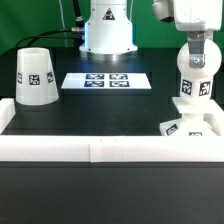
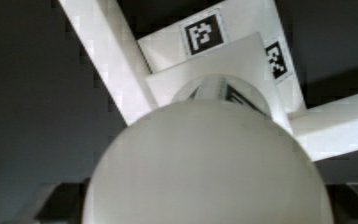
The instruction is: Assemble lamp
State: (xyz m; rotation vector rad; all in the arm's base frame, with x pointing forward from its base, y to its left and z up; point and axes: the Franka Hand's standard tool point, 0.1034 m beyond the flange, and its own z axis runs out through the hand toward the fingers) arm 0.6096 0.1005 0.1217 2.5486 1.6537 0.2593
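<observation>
Your gripper (image 1: 193,64) jaws clamp the bulb (image 1: 190,89) upright, its long axis aimed at the base (image 1: 193,126) just below.

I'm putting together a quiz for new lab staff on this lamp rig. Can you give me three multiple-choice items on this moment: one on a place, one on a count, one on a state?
1. Where does the shade stand?
A. At the exterior view's right
B. At the exterior view's left
C. Dead centre

2. How many markers does the marker board carry?
A. Two
B. Four
C. Six

3. What state is the gripper in?
A. Open, holding nothing
B. Shut on the shade
C. Shut on the bulb, over the base

Answers:
1 B: the shade stands alone at that side, apart from the other parts.
2 B: four black-and-white squares show on the marker board.
3 C: the gripper clasps the bulb from above, and the wrist view shows the bulb's round head with the base beyond it.
</observation>
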